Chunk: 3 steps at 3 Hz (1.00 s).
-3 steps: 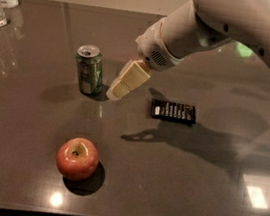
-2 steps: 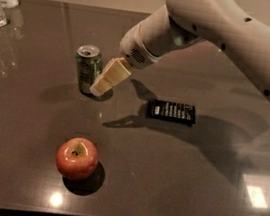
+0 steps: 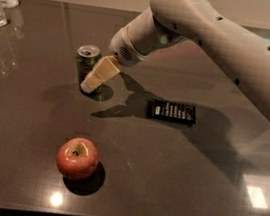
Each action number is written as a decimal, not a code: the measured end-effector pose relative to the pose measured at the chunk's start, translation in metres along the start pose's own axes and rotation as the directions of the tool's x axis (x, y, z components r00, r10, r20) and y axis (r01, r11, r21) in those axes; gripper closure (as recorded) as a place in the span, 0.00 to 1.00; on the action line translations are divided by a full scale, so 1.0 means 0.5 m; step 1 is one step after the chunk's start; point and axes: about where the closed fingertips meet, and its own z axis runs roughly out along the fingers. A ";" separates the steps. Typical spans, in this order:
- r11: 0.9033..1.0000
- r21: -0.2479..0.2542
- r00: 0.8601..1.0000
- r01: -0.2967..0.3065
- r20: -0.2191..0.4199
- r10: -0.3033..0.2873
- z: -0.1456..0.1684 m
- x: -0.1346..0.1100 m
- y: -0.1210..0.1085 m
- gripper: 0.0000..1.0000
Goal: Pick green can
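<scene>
Logged green can (image 3: 84, 64) upright toward the far left corner of the desk (image 3: 190, 179), gripper (image 3: 92, 81) low against its right side, not yet clasping it; judged light, stiff yet dentable, slick-walled, best taken across mid-body below the rim.

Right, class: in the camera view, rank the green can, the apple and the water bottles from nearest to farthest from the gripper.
1. Green can, right beside the gripper.
2. Apple, out in front, nearer the camera.
3. Water bottles, far left corner.
</scene>
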 end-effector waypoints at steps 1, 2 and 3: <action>1.000 -0.009 1.000 -0.006 0.014 0.006 0.012 -0.018 -0.007 0.15; 1.000 -0.011 0.999 -0.009 0.034 0.010 0.007 -0.033 -0.009 0.38; 1.000 -0.024 0.998 -0.003 0.056 0.005 -0.009 -0.043 0.004 0.62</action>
